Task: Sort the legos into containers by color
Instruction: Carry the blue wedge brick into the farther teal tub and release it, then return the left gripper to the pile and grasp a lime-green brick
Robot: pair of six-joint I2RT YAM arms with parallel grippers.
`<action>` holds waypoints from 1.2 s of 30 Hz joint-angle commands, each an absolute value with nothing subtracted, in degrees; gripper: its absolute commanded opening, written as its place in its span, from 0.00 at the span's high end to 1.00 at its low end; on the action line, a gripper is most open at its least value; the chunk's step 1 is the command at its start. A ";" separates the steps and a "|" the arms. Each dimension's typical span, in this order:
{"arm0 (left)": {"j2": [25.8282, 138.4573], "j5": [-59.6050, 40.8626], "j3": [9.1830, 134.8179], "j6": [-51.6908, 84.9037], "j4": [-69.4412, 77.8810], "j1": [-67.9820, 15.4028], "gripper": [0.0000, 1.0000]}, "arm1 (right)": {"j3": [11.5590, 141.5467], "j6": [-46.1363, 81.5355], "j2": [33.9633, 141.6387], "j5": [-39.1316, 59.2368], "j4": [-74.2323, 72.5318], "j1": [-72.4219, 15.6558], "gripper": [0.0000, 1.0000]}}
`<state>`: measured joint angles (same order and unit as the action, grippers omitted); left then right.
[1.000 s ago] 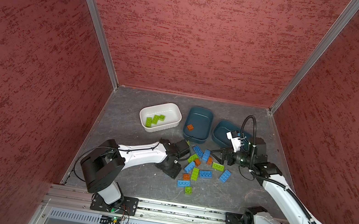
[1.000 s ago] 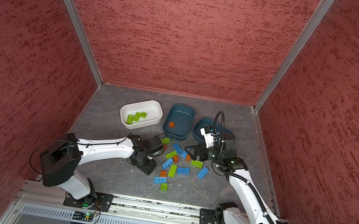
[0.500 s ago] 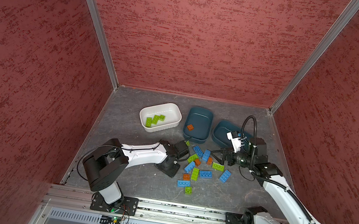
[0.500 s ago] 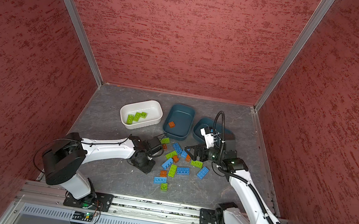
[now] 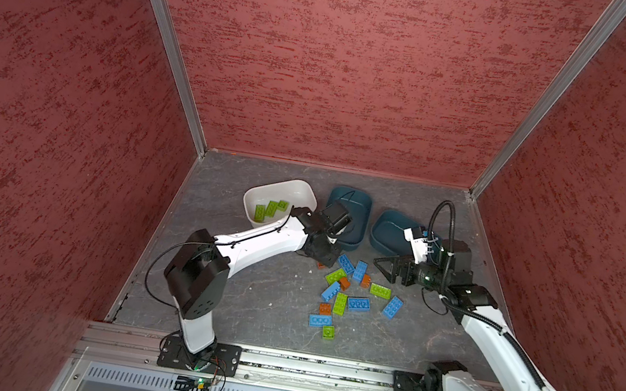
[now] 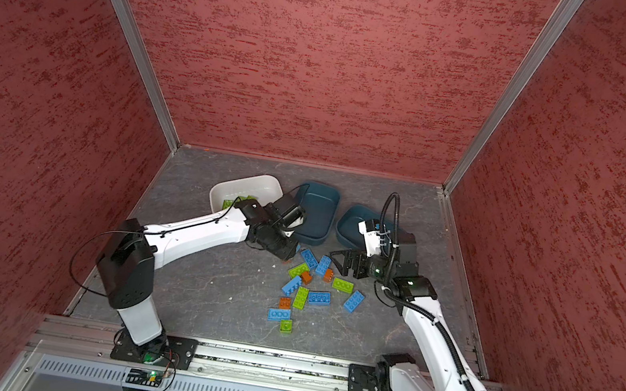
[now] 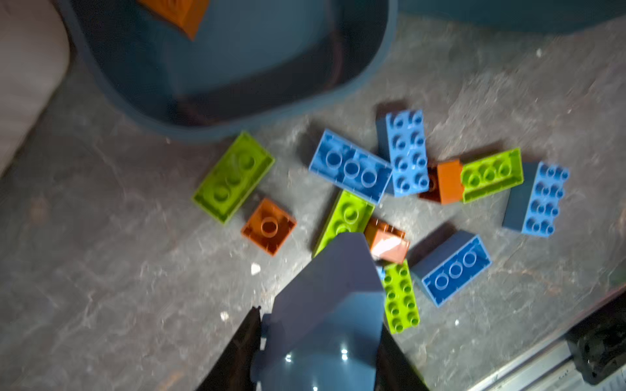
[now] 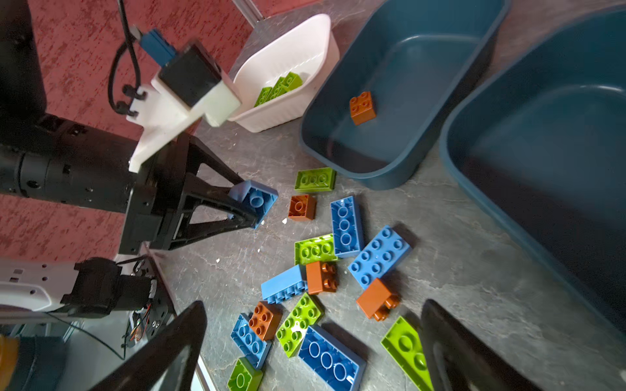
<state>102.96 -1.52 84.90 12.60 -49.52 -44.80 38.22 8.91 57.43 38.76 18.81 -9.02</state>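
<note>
Blue brick (image 8: 254, 200) is pinched in the left tool (image 8: 252, 211), jaws tight on it, well off the desk (image 5: 245, 300) I think, it's a bit blurry. Right tool (image 8: 315, 355) is spread wide, holding nothing, over the loose legos (image 5: 359, 304) mid-frame. White tub (image 5: 295, 192), up and left of the pile, has green bricks (image 5: 270, 209). Middle teal tub (image 8: 406, 67) has one orange brick (image 8: 362, 107).

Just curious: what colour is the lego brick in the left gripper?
Light blue. The lego brick in the left gripper shows best in the right wrist view.
</note>
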 commanded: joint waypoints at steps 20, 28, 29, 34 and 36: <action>135.93 -6.21 125.61 4.80 -35.10 -45.44 0.57 | 40.70 11.07 54.16 35.24 19.87 0.68 0.01; 139.93 -5.53 133.08 3.30 -37.02 -46.23 0.26 | 39.81 10.81 52.94 36.31 19.78 0.71 0.01; 139.23 -5.08 132.89 2.72 -37.54 -46.32 0.24 | 39.65 10.88 52.59 36.47 19.48 0.73 0.01; 132.22 -4.23 126.75 -0.07 -40.51 -46.67 0.18 | 39.73 10.80 52.60 38.32 19.25 0.66 0.01; 127.40 -3.55 120.33 -1.45 -40.35 -46.62 0.17 | 39.83 10.48 52.86 39.34 19.38 0.71 0.01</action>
